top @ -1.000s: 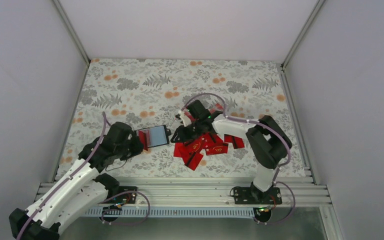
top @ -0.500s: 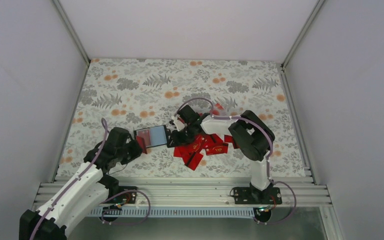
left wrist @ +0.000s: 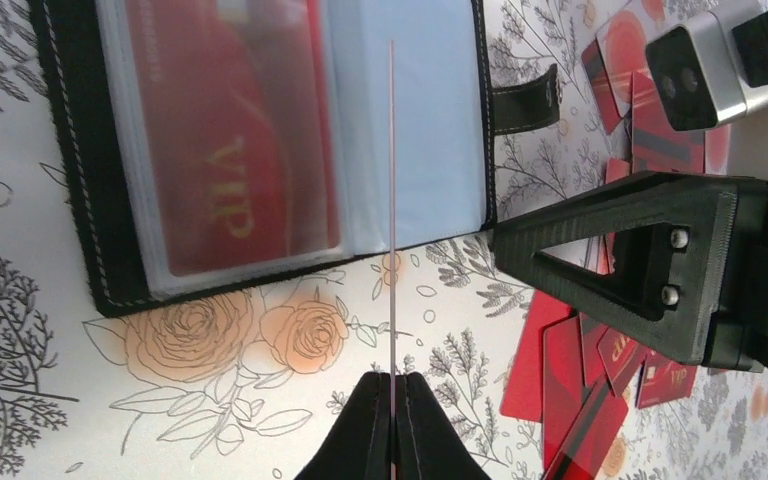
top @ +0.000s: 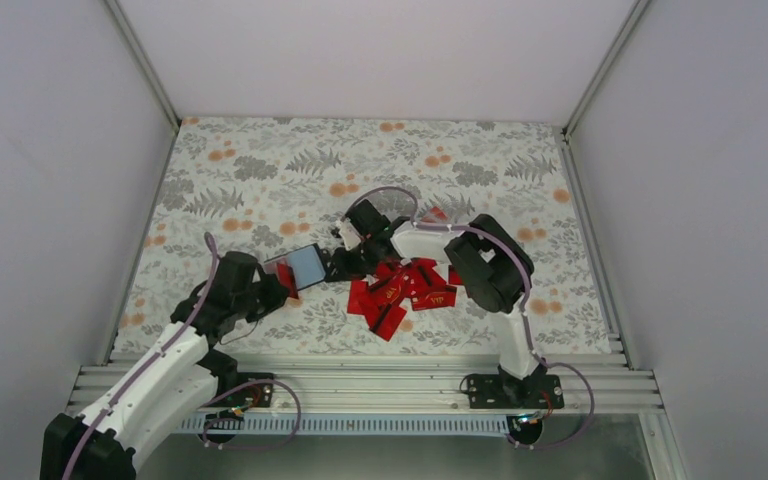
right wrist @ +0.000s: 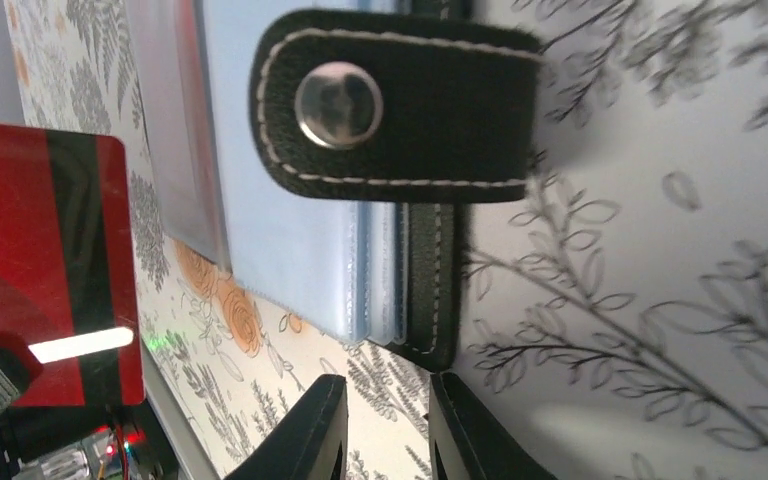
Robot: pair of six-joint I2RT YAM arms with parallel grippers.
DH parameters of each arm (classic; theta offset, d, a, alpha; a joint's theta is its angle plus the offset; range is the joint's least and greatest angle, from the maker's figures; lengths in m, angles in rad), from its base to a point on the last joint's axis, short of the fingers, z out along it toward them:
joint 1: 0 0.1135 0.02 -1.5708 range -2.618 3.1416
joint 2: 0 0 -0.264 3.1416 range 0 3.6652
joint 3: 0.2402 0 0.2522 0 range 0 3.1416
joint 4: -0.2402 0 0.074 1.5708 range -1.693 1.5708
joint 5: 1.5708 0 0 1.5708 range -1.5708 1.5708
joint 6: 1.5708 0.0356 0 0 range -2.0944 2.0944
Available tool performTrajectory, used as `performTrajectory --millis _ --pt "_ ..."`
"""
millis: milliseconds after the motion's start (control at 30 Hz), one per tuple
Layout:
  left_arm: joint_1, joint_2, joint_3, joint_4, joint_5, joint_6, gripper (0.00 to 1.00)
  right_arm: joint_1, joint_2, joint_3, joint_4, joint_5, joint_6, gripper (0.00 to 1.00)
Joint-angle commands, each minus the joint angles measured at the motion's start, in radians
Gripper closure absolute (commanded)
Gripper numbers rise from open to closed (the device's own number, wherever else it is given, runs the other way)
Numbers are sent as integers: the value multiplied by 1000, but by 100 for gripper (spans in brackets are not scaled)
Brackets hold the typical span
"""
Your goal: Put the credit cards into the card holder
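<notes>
The card holder (top: 299, 267) lies open on the floral tablecloth (top: 260, 170), left of centre and between the two grippers. A red VIP card (left wrist: 225, 180) is already behind one clear pocket, and the grey-blue pockets beside it are bare. Its snap tab (right wrist: 400, 100), with the metal stud showing, sticks out on the side facing the right arm. The left gripper (left wrist: 392, 395) has its fingers pressed together on a red card (right wrist: 20, 260) with a black stripe, held on edge just beside the holder's near side. The right gripper (right wrist: 388, 392) hovers at the tab edge, its fingers narrowly apart with only cloth between them. The loose credit cards (top: 405, 290) lie heaped just right of the holder.
</notes>
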Motion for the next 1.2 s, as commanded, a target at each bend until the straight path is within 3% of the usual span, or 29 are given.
performTrajectory --millis 0,167,300,567,1167 --pt "4 -18 20 -26 -64 -5 98 -37 38 -1 -57 93 21 78" --pt "4 -70 -10 -29 -116 -68 98 -61 21 -37 -46 90 21 78" --pt "4 -98 -91 125 -79 -108 98 -74 12 -49 -48 89 15 78" --pt "12 -99 -150 241 -97 -65 97 -100 -7 -52 -56 87 -2 78" --pt "70 62 -205 417 74 21 98 -139 -48 -115 -35 75 -22 79"
